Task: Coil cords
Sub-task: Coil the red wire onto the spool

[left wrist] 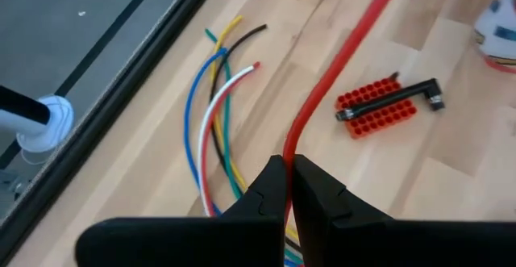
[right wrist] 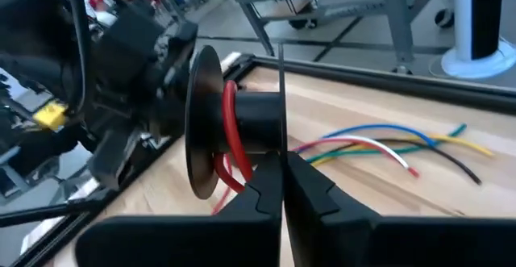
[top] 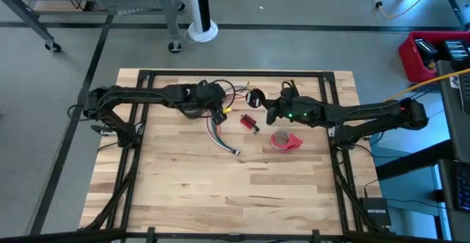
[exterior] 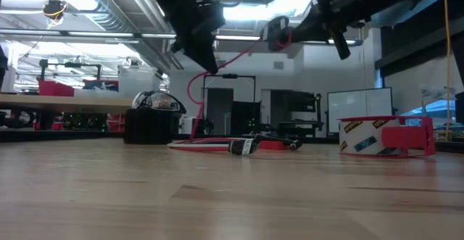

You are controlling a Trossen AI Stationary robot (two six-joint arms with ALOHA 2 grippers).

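Note:
A thin red cord (left wrist: 343,57) runs from my left gripper (left wrist: 289,166), which is shut on it, up to a black spool (right wrist: 201,122) held in the air by my shut right gripper (right wrist: 282,178). A few red turns (right wrist: 230,130) sit on the spool's hub. In the low view both grippers (exterior: 208,60) (exterior: 308,24) are well above the table. Below the left gripper the cord drops in a loop (exterior: 192,98) to the wood. The long bundle of coloured wires (top: 220,134) lies flat there, with its plug end (top: 236,153) toward the near edge and its loose tips (left wrist: 234,49) fanned out. My left gripper pinches the red cord (left wrist: 290,142) between its two fingers, which slant down and lie across it. From the fingers the cord rises in a nearly straight line to the spool, clear of the table. My right gripper pinches the thin rim of one of the spool's flanges (right wrist: 281,98), seen edge-on, between its two fingers. The fingers come in nearly level from the table's right. The spool is lifted clear with its axis about level.
A small red block with a black L-shaped tool on it (top: 250,122) lies between the arms. A red tape roll (top: 285,142) stands nearer the right. The black frame rail (top: 235,72) runs along the far edge. The near half of the table is bare wood (top: 220,199).

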